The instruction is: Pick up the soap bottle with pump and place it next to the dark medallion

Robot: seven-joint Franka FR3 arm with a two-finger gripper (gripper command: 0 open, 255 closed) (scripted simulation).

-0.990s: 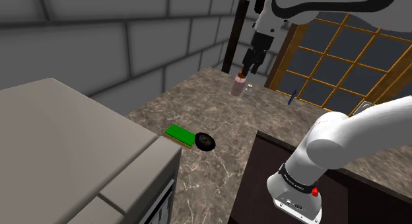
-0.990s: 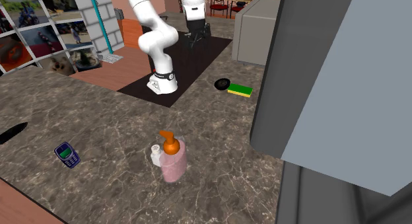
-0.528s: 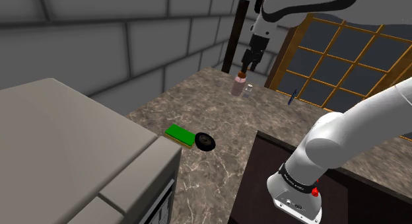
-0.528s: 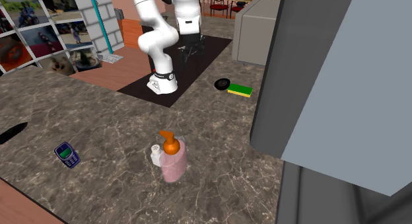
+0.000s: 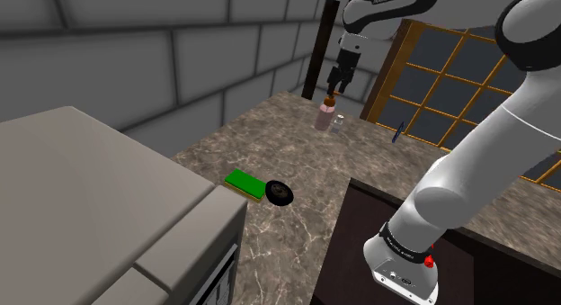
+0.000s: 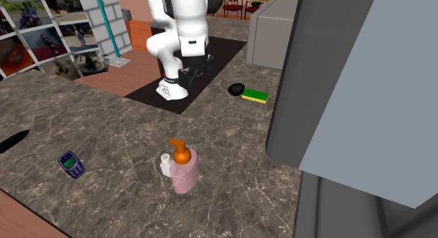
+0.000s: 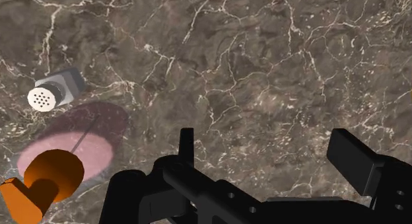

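Note:
The soap bottle (image 5: 325,115) has a pink body and an orange pump. It stands upright on the marbled counter (image 5: 270,141) at the far end. My gripper (image 5: 339,82) hangs above the bottle, a little toward the shoulder view's right. In the wrist view the gripper (image 7: 271,156) is open, with only bare counter between its fingers. There the bottle (image 7: 72,147) lies outside the left finger (image 7: 187,147). The dark medallion (image 5: 280,193) lies flat near the counter's nearer end, beside a green sponge (image 5: 244,183). The second exterior view shows the bottle (image 6: 184,170), the medallion (image 6: 236,88) and the gripper (image 6: 190,68).
A small grey shaker (image 6: 166,163) stands right beside the bottle. A blue phone (image 6: 70,163) lies to the second exterior view's left, near the window. A large grey appliance (image 5: 90,213) borders the counter by the sponge.
The arm has swung over the bottle's end of the counter, and its hand looms larger in the second exterior view. The gripper stays open; bottle and medallion have not moved.

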